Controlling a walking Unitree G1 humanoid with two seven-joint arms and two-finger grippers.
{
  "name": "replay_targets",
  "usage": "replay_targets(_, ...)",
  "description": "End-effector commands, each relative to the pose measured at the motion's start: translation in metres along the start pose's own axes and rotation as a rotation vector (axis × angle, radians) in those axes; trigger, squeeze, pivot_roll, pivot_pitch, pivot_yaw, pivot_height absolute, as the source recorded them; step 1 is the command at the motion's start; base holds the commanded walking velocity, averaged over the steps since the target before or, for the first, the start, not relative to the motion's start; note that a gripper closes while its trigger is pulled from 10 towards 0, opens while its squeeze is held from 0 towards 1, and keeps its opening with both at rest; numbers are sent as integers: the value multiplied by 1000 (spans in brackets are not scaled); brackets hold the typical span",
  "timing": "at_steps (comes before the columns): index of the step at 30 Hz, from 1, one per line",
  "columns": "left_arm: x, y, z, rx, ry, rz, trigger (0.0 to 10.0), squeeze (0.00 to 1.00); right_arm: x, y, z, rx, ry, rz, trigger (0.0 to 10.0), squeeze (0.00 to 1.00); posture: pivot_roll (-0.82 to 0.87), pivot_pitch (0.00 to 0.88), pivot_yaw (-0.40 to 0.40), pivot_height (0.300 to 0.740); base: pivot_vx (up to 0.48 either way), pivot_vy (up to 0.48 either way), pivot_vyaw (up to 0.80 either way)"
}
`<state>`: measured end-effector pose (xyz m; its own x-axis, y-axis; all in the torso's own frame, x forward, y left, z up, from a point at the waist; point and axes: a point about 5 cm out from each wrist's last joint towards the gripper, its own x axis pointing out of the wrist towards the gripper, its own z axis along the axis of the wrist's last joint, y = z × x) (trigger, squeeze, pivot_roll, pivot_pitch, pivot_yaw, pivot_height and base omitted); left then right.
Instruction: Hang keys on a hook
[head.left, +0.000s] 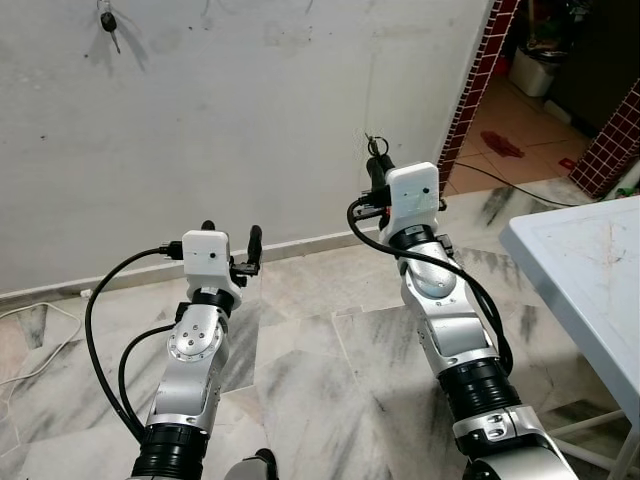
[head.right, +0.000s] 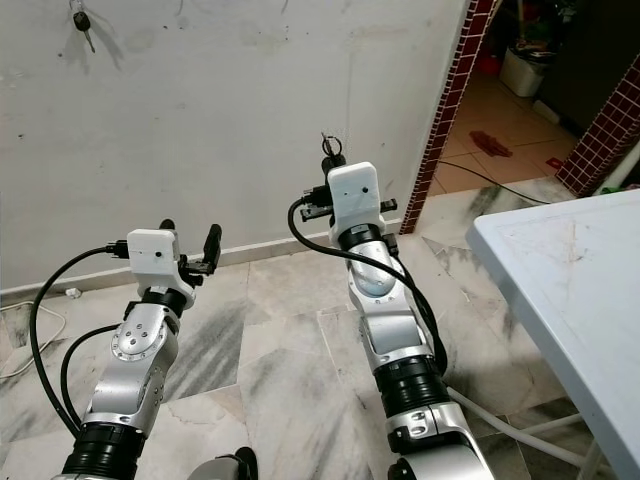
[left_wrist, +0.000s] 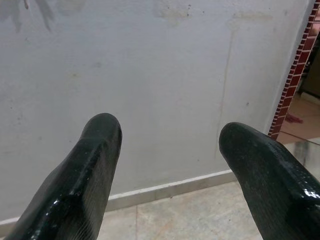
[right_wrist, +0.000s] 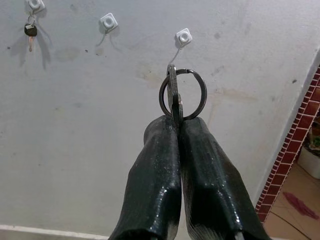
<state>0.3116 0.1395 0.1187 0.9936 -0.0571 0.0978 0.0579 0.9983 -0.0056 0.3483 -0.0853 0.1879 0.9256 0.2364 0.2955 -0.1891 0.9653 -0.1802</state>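
Observation:
My right gripper is shut on a key with a metal ring, held up in front of the white wall. In the eye views that key ring sticks up from the right gripper. Three white hooks sit on the wall: the nearest hook is just above the ring, a middle hook is bare, and a far hook carries a black-headed key. That hung key is at the top left of the wall. My left gripper is open and holds nothing.
A white table stands at my right. A red-tiled doorway pillar edges the wall on the right. Marble floor lies below, with a white cable at the far left by the baseboard.

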Motion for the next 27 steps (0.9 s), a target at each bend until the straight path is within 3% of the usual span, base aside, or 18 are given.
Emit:
replay_targets(1, 1, 2, 3, 1, -15, -1, 10000, 0, -1, 1, -1, -5, 0, 13, 10000, 0, 14, 128, -6, 740, 0, 0, 0)
replay_targets(4, 4, 11, 13, 19, -56, 12, 10000, 0, -3, 1, -1, -14, -4, 22, 10000, 0, 11, 134, -5, 740, 191, 0, 144)
replay_targets(13, 7, 21, 18, 33, -68, 24, 10000, 0, -4, 0, -1, -15, -7, 20, 10000, 0, 11, 150, 5, 740, 343, 0, 549)
replay_targets(27, 4, 14, 15, 20, -53, 2, 10000, 0, -8, -1, -3, -9, -1, 16, 10000, 0, 10, 162, 9, 740, 373, 0, 581)
